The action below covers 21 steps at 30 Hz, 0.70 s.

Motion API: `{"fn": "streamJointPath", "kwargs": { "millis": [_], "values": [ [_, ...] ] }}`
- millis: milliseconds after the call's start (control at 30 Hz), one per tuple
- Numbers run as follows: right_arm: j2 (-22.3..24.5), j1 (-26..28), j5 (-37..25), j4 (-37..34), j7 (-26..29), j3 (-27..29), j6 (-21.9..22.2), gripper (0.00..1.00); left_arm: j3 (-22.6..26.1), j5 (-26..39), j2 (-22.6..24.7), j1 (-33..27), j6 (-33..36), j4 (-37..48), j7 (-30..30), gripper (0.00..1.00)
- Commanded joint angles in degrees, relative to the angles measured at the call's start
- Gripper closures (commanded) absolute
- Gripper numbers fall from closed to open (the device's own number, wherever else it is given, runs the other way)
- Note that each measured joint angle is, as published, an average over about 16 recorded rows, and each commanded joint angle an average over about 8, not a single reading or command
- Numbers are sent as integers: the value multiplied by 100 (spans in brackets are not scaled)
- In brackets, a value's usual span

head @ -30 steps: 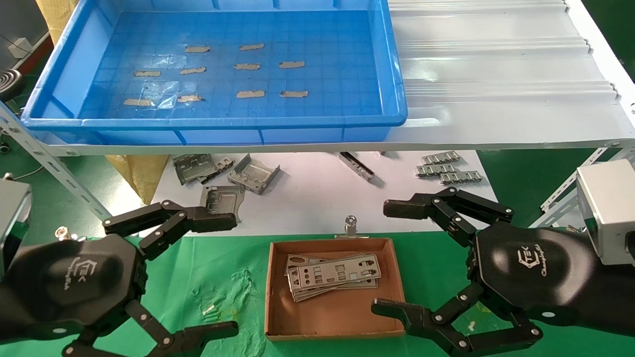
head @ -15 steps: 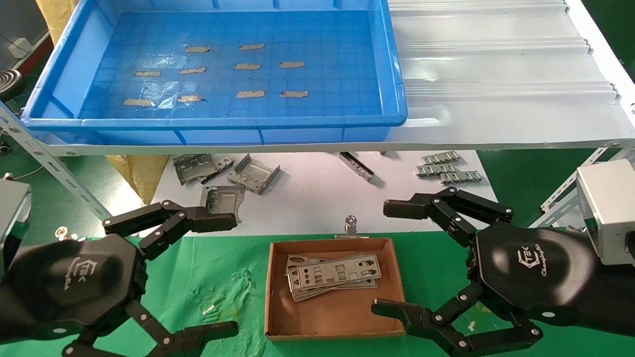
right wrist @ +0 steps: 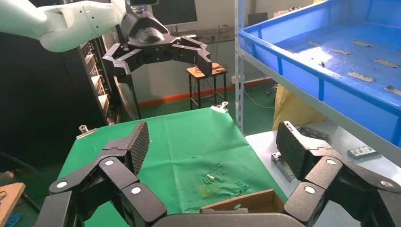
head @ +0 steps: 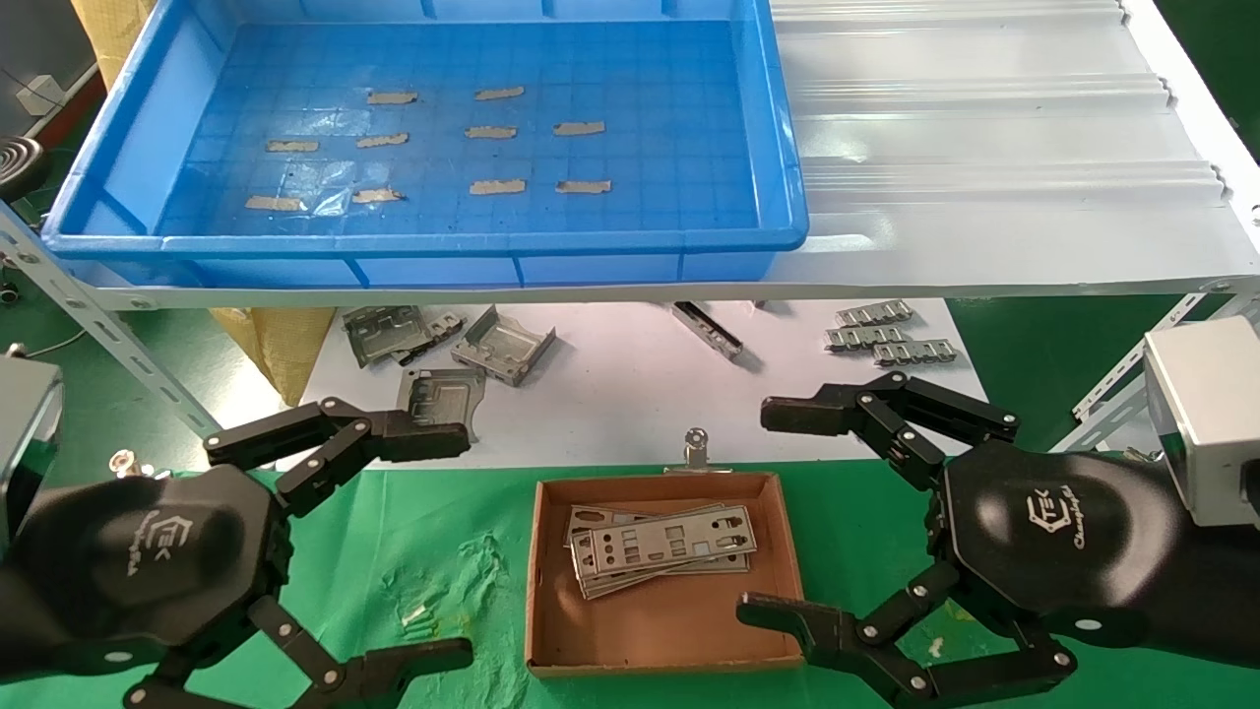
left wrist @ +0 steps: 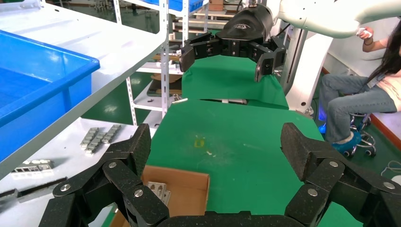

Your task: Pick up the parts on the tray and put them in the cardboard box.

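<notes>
The jaws of both grippers are spread wide and nothing is held between them. The left gripper [head: 433,547] is seen low on the robot's left, over the green cloth [head: 443,551], and the right gripper [head: 778,512] is seen low on the right, its lower finger reaching over the near right corner of the cardboard box [head: 546,591]. Each is also seen from the other's wrist camera, the right gripper [left wrist: 227,56] and the left gripper [right wrist: 163,59] both parted.

The tray [head: 118,167] is set on the white corrugated sheet [head: 984,148] of the upper shelf; only beige tape scraps [head: 497,186] are seen on its grid floor, and no plate is seen in it. Below the shelf, a white sheet [head: 610,394] is laid, on which bent grey brackets [head: 502,345] are grouped toward the left and ribbed strips [head: 891,338] toward the right.

The cardboard box is placed on the green cloth between the two grippers, just in front of a metal clip [head: 696,448]. The parts [head: 664,551] are stacked inside it, slightly fanned, in the far half of the box, well apart from the tray.
</notes>
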Motion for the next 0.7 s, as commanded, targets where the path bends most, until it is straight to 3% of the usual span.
{"fn": "streamJointPath", "kwargs": {
  "millis": [33, 700],
  "values": [
    [0, 0, 0, 0, 0, 0, 0, 0, 0, 0, 0, 0, 0, 0, 0, 0],
    [0, 0, 0, 0, 0, 0, 0, 0, 0, 0, 0, 0, 0, 0, 0, 0]
  ]
}}
